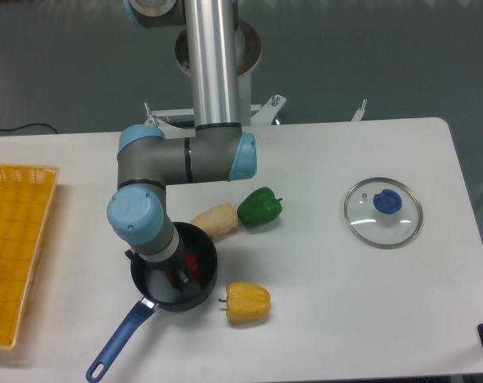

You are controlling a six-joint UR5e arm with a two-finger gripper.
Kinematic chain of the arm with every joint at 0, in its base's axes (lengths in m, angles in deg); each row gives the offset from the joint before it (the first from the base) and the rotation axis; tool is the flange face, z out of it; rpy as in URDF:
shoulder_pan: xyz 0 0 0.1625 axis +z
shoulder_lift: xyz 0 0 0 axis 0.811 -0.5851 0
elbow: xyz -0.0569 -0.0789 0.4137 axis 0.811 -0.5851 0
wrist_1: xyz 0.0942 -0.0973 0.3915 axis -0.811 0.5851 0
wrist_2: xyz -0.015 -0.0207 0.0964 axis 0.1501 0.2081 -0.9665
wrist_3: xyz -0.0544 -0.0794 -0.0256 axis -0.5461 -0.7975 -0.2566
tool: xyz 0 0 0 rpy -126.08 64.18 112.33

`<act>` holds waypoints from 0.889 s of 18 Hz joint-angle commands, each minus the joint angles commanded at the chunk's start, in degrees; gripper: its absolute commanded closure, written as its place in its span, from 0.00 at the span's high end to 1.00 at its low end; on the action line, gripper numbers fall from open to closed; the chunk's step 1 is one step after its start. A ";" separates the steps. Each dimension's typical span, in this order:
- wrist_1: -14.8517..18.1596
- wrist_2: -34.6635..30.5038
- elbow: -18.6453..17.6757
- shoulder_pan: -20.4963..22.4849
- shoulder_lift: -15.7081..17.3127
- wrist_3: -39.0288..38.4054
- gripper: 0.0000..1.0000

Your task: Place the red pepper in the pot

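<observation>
Crowding pot (201,292) — yellow pepper (247,302), pale roll (215,220); arm (145,227) overhead.

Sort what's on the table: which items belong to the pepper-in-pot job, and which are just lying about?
Job: red pepper, pot, gripper reaching into the pot.
Lying about: green pepper, yellow pepper, pale bread-like piece, glass lid, yellow tray.

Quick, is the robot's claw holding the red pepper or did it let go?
Gripper: down inside the pot, right at the red pepper; cannot tell if it's open or closed, so holding or let go stays unsettled.
</observation>
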 joint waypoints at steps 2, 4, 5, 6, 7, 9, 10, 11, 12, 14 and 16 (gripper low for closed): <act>0.00 0.00 0.09 0.00 0.79 0.00 0.99; 0.00 0.00 0.09 0.09 1.67 0.09 0.99; 0.09 -0.09 0.09 0.09 2.02 0.09 1.00; 0.09 -0.09 0.09 0.09 2.37 0.09 1.00; 0.00 -0.17 0.09 0.18 2.46 0.00 1.00; 0.09 -2.01 0.00 0.26 3.69 0.17 1.00; 0.17 -3.76 0.00 0.26 4.30 0.17 1.00; 0.35 -5.43 -0.09 0.26 4.83 0.26 1.00; 0.26 -7.02 -0.61 0.44 5.53 -0.09 1.00; 0.18 -8.61 -1.23 0.79 6.42 -0.62 1.00; 0.18 -8.27 -1.32 2.10 6.95 -0.70 1.00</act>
